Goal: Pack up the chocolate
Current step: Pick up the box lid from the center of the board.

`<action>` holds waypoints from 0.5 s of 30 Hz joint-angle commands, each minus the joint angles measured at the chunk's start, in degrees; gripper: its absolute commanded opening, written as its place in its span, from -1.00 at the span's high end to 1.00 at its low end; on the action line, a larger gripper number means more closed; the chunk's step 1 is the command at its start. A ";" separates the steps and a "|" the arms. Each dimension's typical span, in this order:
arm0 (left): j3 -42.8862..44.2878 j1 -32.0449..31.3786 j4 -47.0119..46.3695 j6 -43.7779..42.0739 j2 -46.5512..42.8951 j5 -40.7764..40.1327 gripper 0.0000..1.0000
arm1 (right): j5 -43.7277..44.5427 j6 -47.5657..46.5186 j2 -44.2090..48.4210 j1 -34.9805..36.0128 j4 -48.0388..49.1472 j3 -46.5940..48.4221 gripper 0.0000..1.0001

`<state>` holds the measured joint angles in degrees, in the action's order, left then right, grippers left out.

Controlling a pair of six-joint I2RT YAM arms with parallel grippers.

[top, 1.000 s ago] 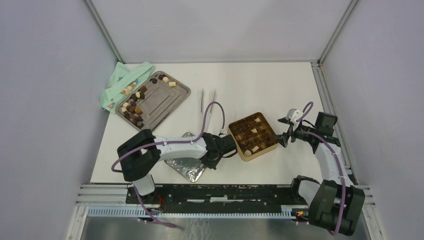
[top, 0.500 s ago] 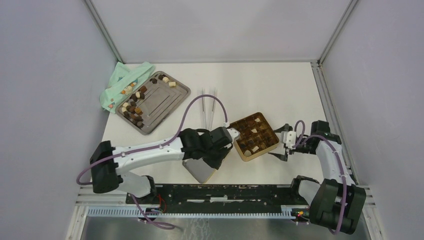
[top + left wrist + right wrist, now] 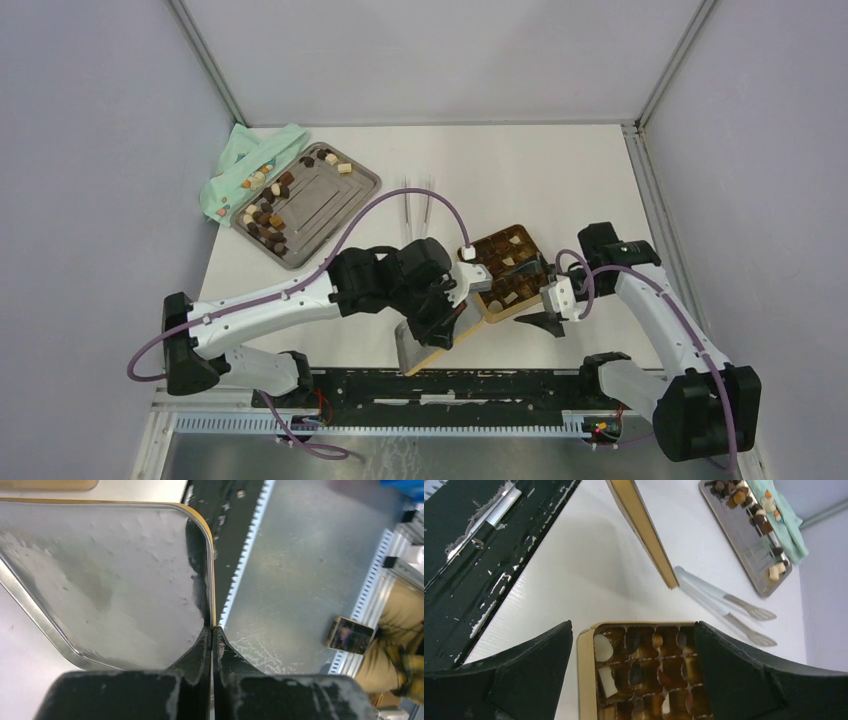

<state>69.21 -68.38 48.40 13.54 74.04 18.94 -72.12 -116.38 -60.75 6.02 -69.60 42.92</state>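
Top external view: the left fingers [image 3: 198,652] are pinched together on the rim of the tin lid [image 3: 425,345], which hangs tilted on edge over the near side of the desk [image 3: 520,170], just beside the gold tin [image 3: 584,680]. The right fingers [image 3: 534,650] are spread wide at the tin's near corner, gripping nothing. Some chocolate [image 3: 603,647] sits in the tin's compartments, and more is on the metal tray [image 3: 330,195] by the mint-green bag [image 3: 235,160]. The tongs [image 3: 415,200] lie between tray and tin.
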 commanded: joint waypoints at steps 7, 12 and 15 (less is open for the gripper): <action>9.05 0.91 -1.89 -9.62 2.18 15.97 0.96 | -3.57 -5.88 -2.20 12.12 4.67 3.18 -0.71; 10.86 2.48 -1.19 -10.82 5.86 21.41 0.97 | -1.68 0.96 -2.70 15.24 9.58 4.92 -0.56; 11.70 3.36 -0.41 -11.91 7.07 22.96 0.96 | -1.12 1.94 -2.40 15.56 10.66 5.01 -0.51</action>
<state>77.34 -66.43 49.10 7.35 79.83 36.58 -71.64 -115.61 -63.40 20.60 -61.93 45.54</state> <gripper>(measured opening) 0.028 0.767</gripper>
